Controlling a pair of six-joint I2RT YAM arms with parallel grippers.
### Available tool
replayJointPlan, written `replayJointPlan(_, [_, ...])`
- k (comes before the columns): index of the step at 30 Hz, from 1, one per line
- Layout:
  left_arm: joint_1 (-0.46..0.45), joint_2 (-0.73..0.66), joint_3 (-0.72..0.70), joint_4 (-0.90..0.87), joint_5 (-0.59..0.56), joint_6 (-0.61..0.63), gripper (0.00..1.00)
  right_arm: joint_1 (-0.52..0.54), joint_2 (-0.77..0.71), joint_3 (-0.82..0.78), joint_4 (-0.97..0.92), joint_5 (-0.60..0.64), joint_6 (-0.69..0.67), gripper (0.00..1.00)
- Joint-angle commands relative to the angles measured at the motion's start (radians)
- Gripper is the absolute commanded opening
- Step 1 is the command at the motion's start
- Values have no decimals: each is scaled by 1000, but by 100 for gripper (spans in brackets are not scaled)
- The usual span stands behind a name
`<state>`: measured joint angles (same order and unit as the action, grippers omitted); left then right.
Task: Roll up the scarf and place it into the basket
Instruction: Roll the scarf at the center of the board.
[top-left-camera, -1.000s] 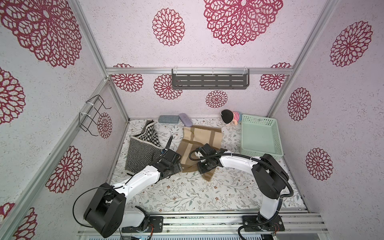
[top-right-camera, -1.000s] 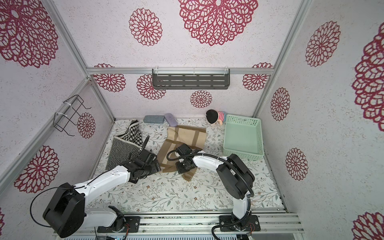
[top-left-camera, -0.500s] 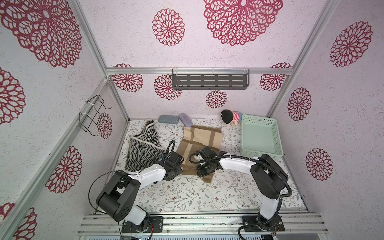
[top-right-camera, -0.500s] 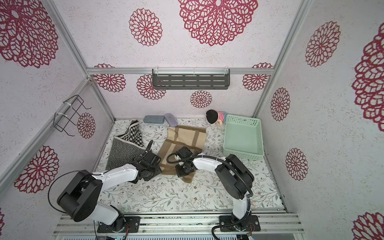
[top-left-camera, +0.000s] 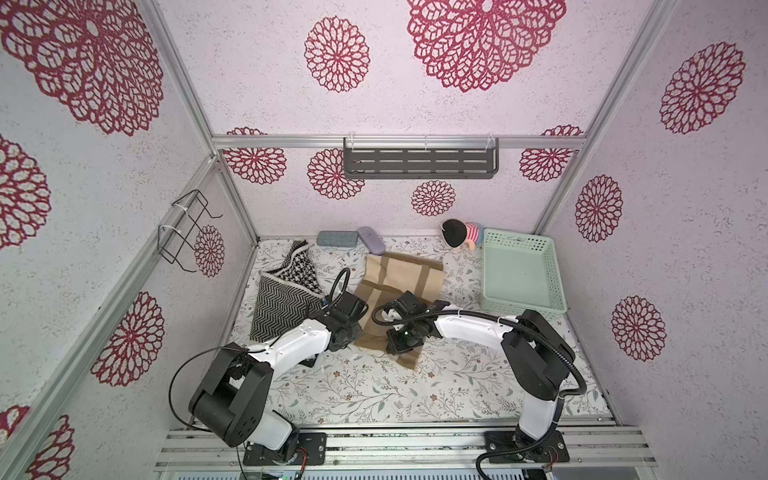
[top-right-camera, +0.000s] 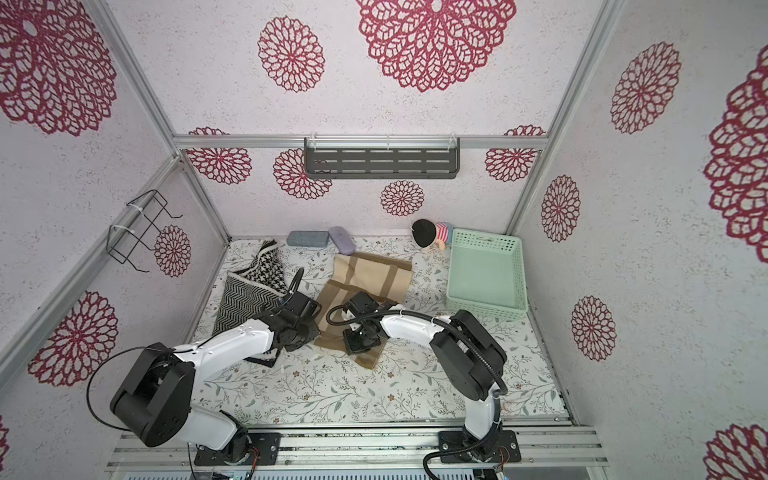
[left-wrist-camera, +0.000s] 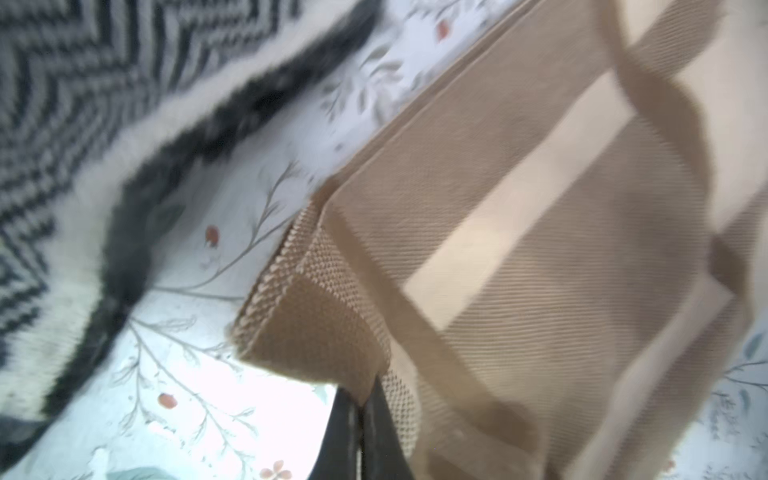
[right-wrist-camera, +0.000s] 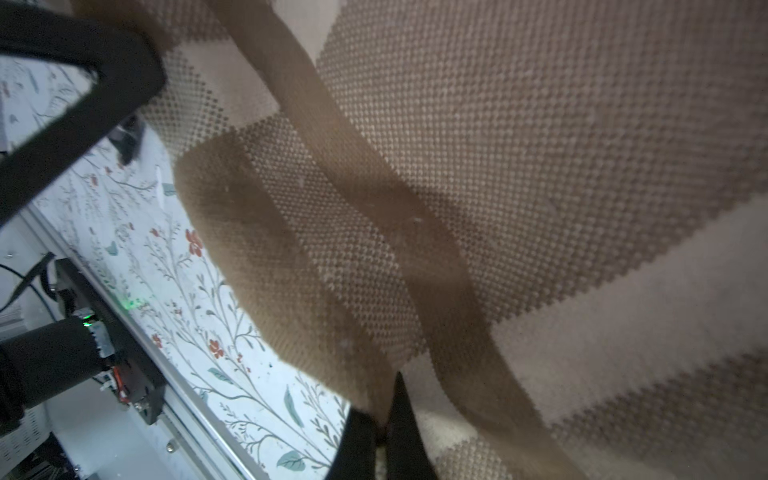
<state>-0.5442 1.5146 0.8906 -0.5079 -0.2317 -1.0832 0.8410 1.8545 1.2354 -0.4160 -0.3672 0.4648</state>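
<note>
The scarf (top-left-camera: 401, 274) (top-right-camera: 368, 274) is tan with paler and darker stripes and lies partly folded on the floral table in both top views. My left gripper (top-left-camera: 352, 329) (top-right-camera: 309, 328) is at its near left edge. In the left wrist view that gripper (left-wrist-camera: 360, 405) is shut on a raised corner of the scarf (left-wrist-camera: 519, 249). My right gripper (top-left-camera: 401, 345) (top-right-camera: 359, 343) is at the near edge a little to the right. In its wrist view it (right-wrist-camera: 384, 415) is shut on a fold of the scarf (right-wrist-camera: 498, 166). The mint-green basket (top-left-camera: 524, 302) (top-right-camera: 486, 306) stands empty at the right.
A black-and-white knitted cloth (top-left-camera: 282, 299) lies just left of the left gripper. A grey case (top-left-camera: 336, 238), a lavender case (top-left-camera: 371, 240) and a small doll (top-left-camera: 459, 233) line the back wall. A dark shelf (top-left-camera: 419, 162) and a wire rack (top-left-camera: 183, 226) hang on the walls.
My left gripper has gone from open to shut on the scarf's near left corner, and its arm has swung at the base. The right gripper has stayed shut on the scarf.
</note>
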Motion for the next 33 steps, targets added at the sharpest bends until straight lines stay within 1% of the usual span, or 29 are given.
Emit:
replayJointPlan(1, [7, 48, 85, -71, -40, 51, 0, -27, -25, 28, -32, -106, 20, 0])
replayJointPlan(4, [10, 91, 149, -77, -43, 74, 6, -53, -15, 31, -35, -143, 18, 0])
replayJointPlan(5, [15, 111, 170, -75, -41, 83, 7, -62, -10, 31, -36, -148, 16, 0])
replayJointPlan(7, [25, 154, 209, -83, -34, 101, 5, -79, 3, 37, -42, -156, 11, 0])
replayJointPlan(9, [37, 196, 247, -97, -37, 114, 0, -95, 15, 43, -51, -160, 3, 0])
replayJointPlan(10, [44, 217, 261, -99, -33, 122, 0, -104, 20, 46, -54, -160, 0, 0])
replayJointPlan(13, [64, 265, 292, -90, -22, 141, 0, -127, 27, 54, -63, -156, -16, 8])
replayJointPlan(17, [82, 347, 347, -97, -7, 169, 0, -153, 48, 70, -94, -111, -54, 19])
replayJointPlan(20, [96, 396, 368, -96, 7, 177, 0, -164, 49, 74, -105, -78, -71, 31])
replayJointPlan(27, [119, 434, 381, -101, 29, 178, 0, -168, -35, 28, -105, 2, -104, 54])
replayJointPlan(30, [119, 434, 380, -104, 32, 175, 0, -168, -92, -25, -65, -6, -95, 60])
replayJointPlan(33, [119, 439, 382, -101, 35, 171, 0, -166, -140, -96, 6, -64, -70, 67])
